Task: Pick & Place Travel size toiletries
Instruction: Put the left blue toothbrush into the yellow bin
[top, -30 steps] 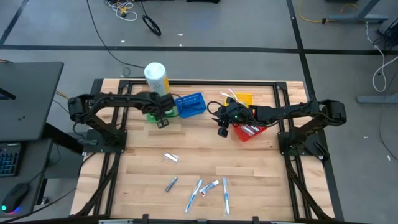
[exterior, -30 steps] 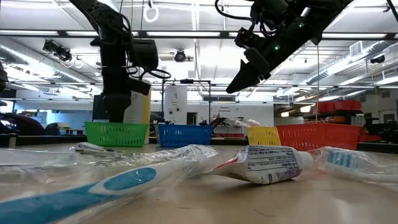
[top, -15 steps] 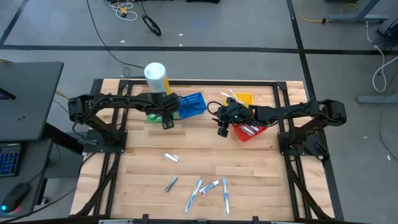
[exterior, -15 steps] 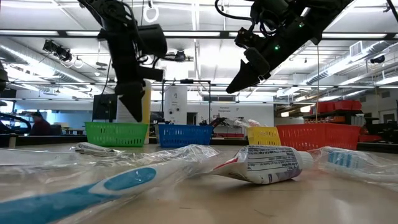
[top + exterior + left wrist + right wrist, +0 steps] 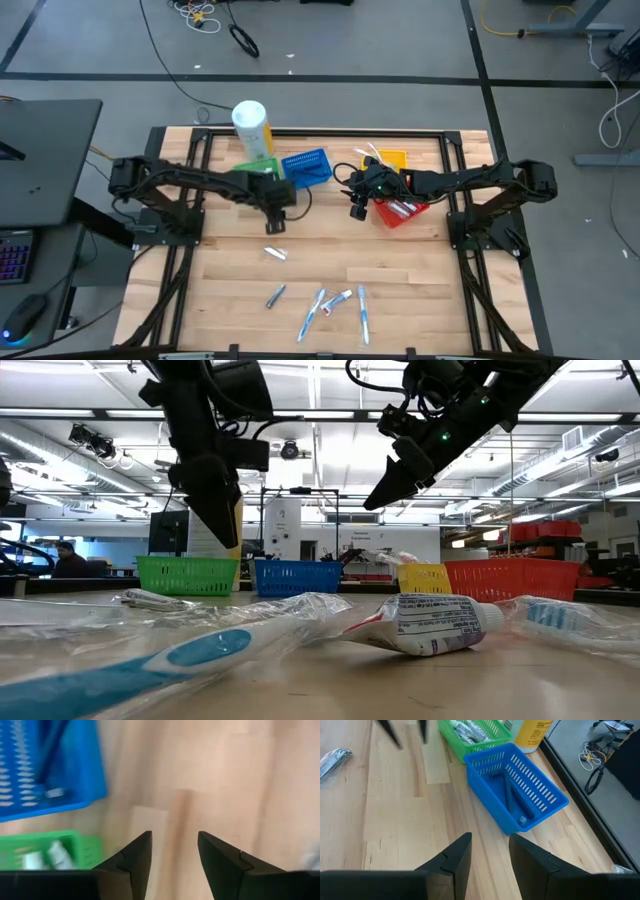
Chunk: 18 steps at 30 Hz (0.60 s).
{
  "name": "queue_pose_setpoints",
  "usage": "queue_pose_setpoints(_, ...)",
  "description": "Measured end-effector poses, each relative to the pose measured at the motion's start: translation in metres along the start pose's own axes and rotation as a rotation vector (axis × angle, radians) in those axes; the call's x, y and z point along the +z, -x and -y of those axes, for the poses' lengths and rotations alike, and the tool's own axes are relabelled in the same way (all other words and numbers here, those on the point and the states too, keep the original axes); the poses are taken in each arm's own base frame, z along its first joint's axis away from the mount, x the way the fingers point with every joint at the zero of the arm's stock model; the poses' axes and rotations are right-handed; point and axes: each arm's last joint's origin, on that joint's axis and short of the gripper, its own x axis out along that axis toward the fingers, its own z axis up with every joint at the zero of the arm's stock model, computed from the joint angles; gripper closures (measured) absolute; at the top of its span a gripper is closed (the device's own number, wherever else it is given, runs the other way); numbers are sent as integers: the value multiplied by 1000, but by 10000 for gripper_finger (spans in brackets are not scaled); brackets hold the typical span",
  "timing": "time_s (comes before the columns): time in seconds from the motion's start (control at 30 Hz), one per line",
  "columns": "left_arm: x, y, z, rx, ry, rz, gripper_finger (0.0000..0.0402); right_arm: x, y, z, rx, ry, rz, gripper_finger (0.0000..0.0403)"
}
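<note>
Several travel size toiletries lie on the near half of the table: a small white tube (image 5: 275, 253), a silver packet (image 5: 275, 295), and toothbrushes in clear wrap (image 5: 312, 313) (image 5: 362, 312) with a tube (image 5: 337, 299) between them. The low view shows that tube (image 5: 430, 625) and a blue toothbrush (image 5: 150, 665) close up. My left gripper (image 5: 272, 226) (image 5: 172, 850) is open above bare wood, just past the white tube. My right gripper (image 5: 356, 211) (image 5: 490, 847) is open, raised beside the red basket (image 5: 400, 211).
Along the far side stand a green basket (image 5: 248, 170) holding white tubes (image 5: 47, 855), a blue basket (image 5: 307, 167), a yellow basket (image 5: 390, 158) and a large white-and-yellow bottle (image 5: 250, 125). The red basket holds wrapped items. Bare wood lies between the arms.
My left gripper has swung from above the green basket toward the table's near edge and somewhat right, ending over bare wood close to the small white tube. It has also risen slightly. The right arm has kept still.
</note>
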Motion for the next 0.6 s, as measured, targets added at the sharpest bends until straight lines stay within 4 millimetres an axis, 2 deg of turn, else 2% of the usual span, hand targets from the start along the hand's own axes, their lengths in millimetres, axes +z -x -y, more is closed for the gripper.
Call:
queue_pose_setpoints(0.27, 1, 8, 42, -156, -95, 52, 234, 0, 0, 0, 0, 0, 0, 263)
queue_pose_setpoints(0.6, -6, 17, 76, -208, -103, 52, 234, 0, 0, -1, 1, -26, 1, 263)
